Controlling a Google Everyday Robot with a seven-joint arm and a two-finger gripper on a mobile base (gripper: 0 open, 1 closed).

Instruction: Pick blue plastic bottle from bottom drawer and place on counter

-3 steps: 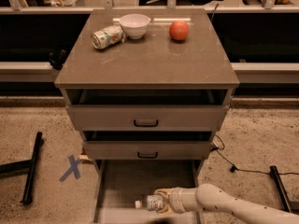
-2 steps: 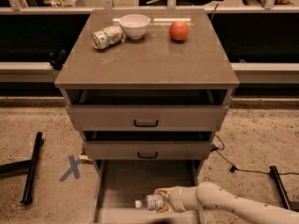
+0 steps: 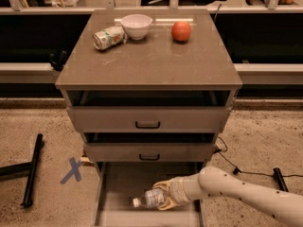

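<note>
Camera view: hand [image 3: 161, 196] at 6 o'clock pinching blue plastic bottle [image 3: 147, 199] above bottom drawer [image 3: 118, 176]; bottle base hidden; arm [image 3: 239, 189] cropped.

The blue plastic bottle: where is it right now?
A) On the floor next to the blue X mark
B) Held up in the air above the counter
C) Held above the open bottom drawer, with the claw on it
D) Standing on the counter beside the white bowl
C: the blue plastic bottle is held on its side above the bottom drawer, with the claw closed around its end.
</note>
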